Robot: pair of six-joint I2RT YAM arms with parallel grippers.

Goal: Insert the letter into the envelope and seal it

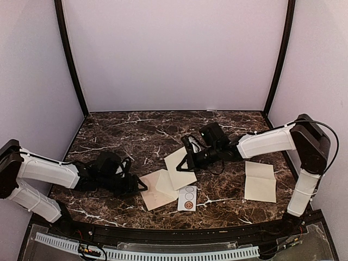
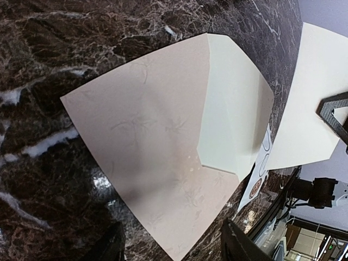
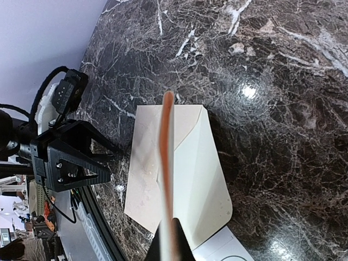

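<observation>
On the marble table, near its front edge, the envelope lies flat with its flap open, one corner between the left gripper's spread fingers. Just beside the flap, the right gripper pinches the cream letter.

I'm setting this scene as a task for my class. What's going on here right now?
The right tool is shut on the cream letter, holding it over the pinkish envelope, which lies flat with its flap open. The left tool sits open at the envelope's left edge. The letter is not inside yet. A second creased sheet and a small circle-printed card lie nearby.
</observation>
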